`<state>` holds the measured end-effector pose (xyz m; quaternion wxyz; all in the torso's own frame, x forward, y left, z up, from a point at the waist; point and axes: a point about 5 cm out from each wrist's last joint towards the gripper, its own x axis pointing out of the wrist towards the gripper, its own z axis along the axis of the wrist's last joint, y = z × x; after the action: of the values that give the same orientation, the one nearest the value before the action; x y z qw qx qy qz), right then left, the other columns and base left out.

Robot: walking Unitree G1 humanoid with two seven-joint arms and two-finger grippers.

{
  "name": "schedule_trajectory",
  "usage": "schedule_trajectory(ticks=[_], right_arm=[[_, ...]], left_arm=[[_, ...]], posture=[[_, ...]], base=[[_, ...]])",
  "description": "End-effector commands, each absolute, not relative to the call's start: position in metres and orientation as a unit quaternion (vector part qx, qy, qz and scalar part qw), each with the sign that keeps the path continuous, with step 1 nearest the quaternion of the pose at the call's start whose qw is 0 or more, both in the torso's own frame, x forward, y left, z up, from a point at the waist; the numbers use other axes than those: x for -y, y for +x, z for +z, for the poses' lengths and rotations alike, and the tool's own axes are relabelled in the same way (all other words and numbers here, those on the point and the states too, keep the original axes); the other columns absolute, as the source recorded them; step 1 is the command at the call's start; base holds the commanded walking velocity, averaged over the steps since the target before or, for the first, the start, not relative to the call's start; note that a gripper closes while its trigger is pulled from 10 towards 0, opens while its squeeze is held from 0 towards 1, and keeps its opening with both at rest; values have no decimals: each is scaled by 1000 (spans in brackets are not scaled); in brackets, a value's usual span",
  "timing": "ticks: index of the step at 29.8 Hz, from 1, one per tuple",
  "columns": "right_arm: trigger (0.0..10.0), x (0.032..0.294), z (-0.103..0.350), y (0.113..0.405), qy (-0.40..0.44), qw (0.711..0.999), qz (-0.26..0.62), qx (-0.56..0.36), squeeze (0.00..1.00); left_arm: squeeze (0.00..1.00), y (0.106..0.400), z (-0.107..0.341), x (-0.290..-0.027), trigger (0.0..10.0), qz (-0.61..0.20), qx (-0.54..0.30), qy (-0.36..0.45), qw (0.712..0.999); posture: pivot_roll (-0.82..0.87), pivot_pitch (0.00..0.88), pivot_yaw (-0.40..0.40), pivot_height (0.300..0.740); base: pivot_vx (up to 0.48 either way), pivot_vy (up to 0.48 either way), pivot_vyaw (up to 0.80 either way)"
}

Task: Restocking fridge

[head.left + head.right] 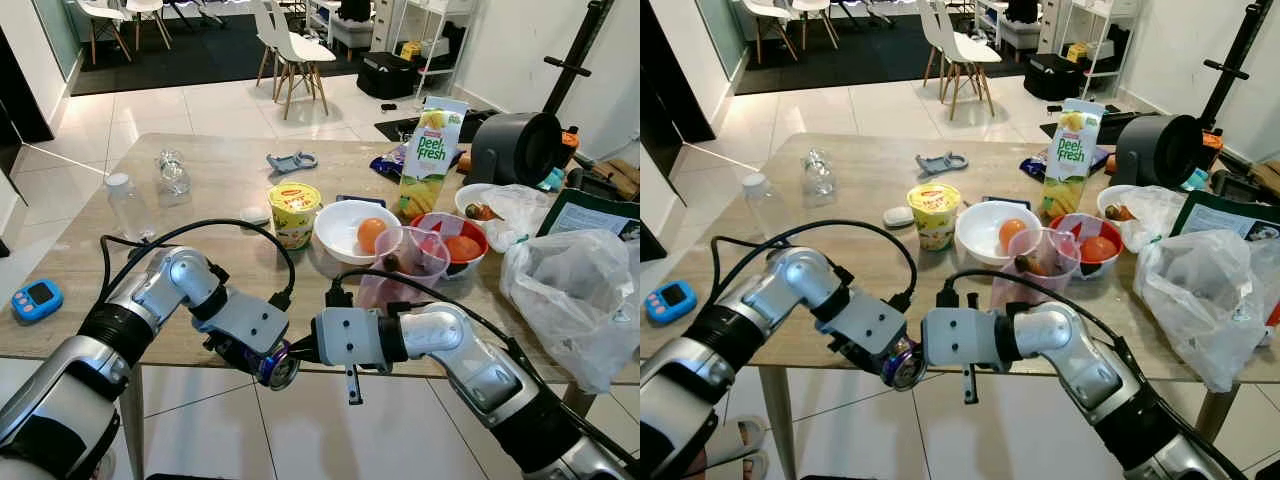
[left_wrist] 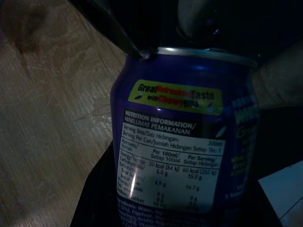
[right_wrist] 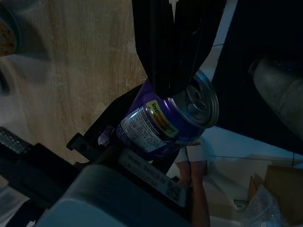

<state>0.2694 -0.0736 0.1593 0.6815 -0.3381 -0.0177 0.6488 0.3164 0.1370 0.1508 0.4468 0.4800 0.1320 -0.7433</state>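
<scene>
Gleaming purple can (image 3: 165,120) — silver top, nutrition label — clamped in left pincer (image 1: 268,362).

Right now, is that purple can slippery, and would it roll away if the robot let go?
Probably a bit slippery: the purple can has smooth, shiny metal sides. It would likely roll, being round and lying sideways in the left gripper just off the table edge. Its tab looks unopened, so it is probably full and heavy.

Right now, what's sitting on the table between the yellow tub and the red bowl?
A white bowl holding an orange fruit lies between the yellow tub and the red bowl, seen in the left eye view.
</scene>
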Motion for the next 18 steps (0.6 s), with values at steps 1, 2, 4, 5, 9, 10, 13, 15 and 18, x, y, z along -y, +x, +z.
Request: schedule_trajectory(ticks=[1,2,4,5,9,10,13,15,18], right_arm=[[10000,71,161,268,-324,682,655,18,553],[10000,71,161,268,-324,682,655,18,553],[10000,71,161,268,-321,684,654,17,1000],[10000,72,162,267,-317,684,656,20,1000],[10000,75,164,268,-311,685,658,23,910],[10000,78,165,268,-305,686,660,21,835],[10000,86,169,270,-285,696,659,19,110],[10000,93,173,273,-269,706,655,19,0],[10000,96,174,274,-265,709,653,18,0]], left_arm=[[0,317,148,-132,10000,-744,-128,478,449],[0,317,148,-132,10000,-744,-128,478,449],[0,317,149,-132,10000,-744,-127,478,450],[0,316,149,-133,10000,-744,-127,477,450],[0,315,150,-136,10000,-743,-126,474,455],[0,315,152,-136,10000,-742,-124,471,460],[0,316,155,-139,10000,-738,-120,466,473],[0,317,158,-143,10000,-731,-118,462,488],[0,317,159,-144,10000,-728,-117,460,495]], posture=[[58,20,6,740],[58,20,6,740],[58,20,6,740],[60,20,5,740],[60,20,9,740],[60,21,10,740],[62,20,9,740],[63,20,10,740],[65,20,9,740]], base=[[0,0,0],[0,0,0],[0,0,0],[0,0,0],[0,0,0],[0,0,0],[0,0,0],[0,0,0],[0,0,0]])
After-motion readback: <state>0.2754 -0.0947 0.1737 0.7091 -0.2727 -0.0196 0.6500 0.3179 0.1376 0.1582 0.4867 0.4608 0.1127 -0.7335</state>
